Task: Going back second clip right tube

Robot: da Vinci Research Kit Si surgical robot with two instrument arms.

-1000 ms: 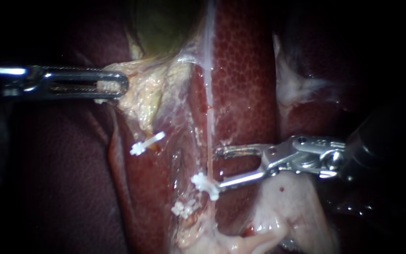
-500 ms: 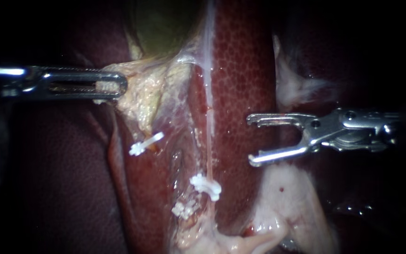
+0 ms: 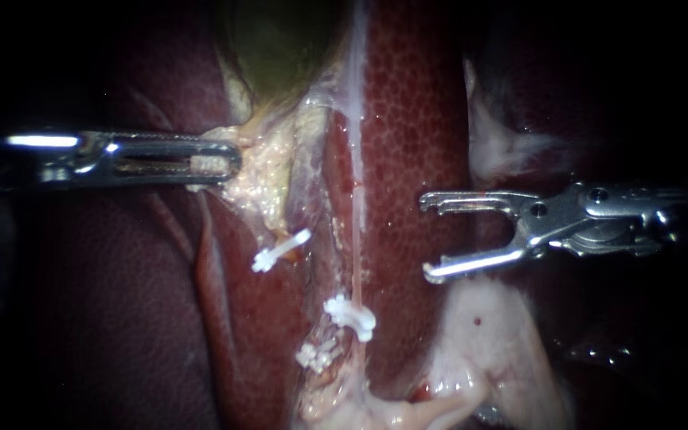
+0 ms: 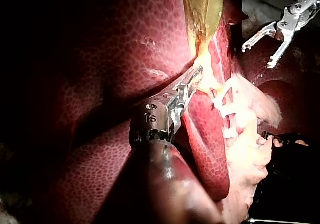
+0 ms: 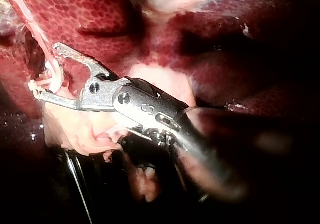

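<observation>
My right instrument [image 3: 428,239] had its jaws wide open with nothing between them. It hung over the liver [image 3: 416,119], to the right of the right tube [image 3: 357,255] and clear of it. That tube ran as a thin pale strand down the liver's face. A white clip [image 3: 349,315] sat across it, lower than the open jaws and apart from them. In the right wrist view the instrument [image 5: 45,67] pointed at the strand with its lower jaw's tip close to the clip [image 5: 40,84]; from there I could not tell whether they touched.

My left instrument [image 3: 228,159] had its jaws closed on a fold of pale fatty tissue [image 3: 260,163] just under the greenish gallbladder [image 3: 280,48]. The left wrist view showed this instrument [image 4: 194,80] clamped on that fold. A slanted clip [image 3: 280,251] stood on the tissue below the grip. A lower clip [image 3: 314,355] lay just beside the white clip; I could not tell which tube it was on.
</observation>
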